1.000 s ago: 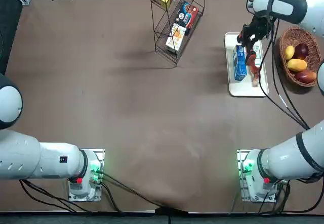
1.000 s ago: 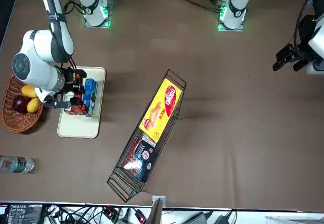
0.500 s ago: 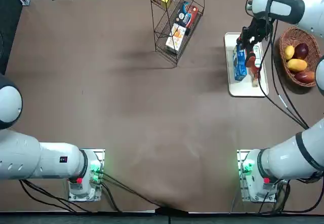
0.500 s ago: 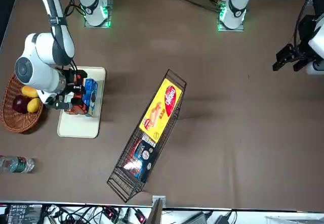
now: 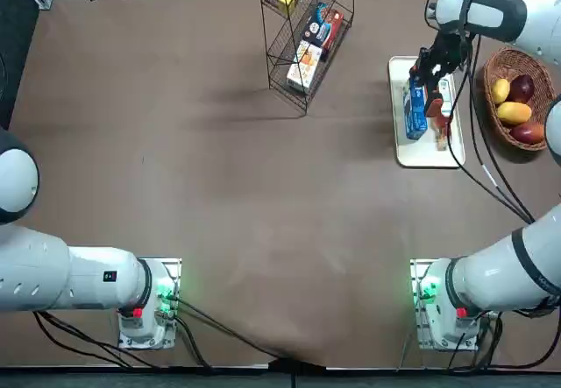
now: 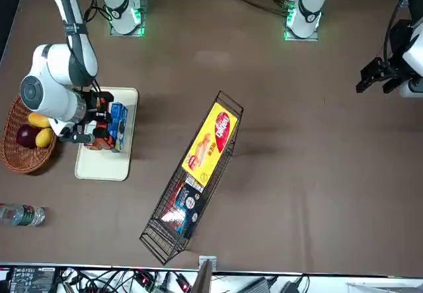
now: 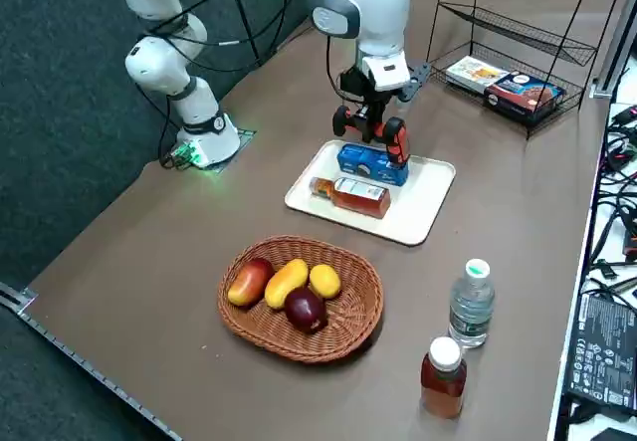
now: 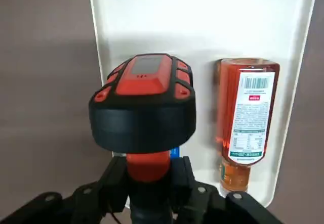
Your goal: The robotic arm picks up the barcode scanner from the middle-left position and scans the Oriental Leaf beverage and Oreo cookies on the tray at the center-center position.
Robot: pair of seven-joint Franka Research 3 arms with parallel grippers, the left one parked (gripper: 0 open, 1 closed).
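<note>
Steady pincer point(image 8: 150, 176) over tray point(image 8: 152, 11), barcode point(image 8: 256, 83) wrist-view only

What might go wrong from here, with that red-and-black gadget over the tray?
The scanner, gripped by the right gripper just at its handle, might twist or slip. It hovers close to the blue Oreo pack, so lowering it could knock the pack. The bottle lies on its side and might roll if bumped.

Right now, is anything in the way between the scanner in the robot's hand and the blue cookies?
Nothing visible is in the way. The right gripper holds the scanner right over the tray, close by the blue cookies.
</note>
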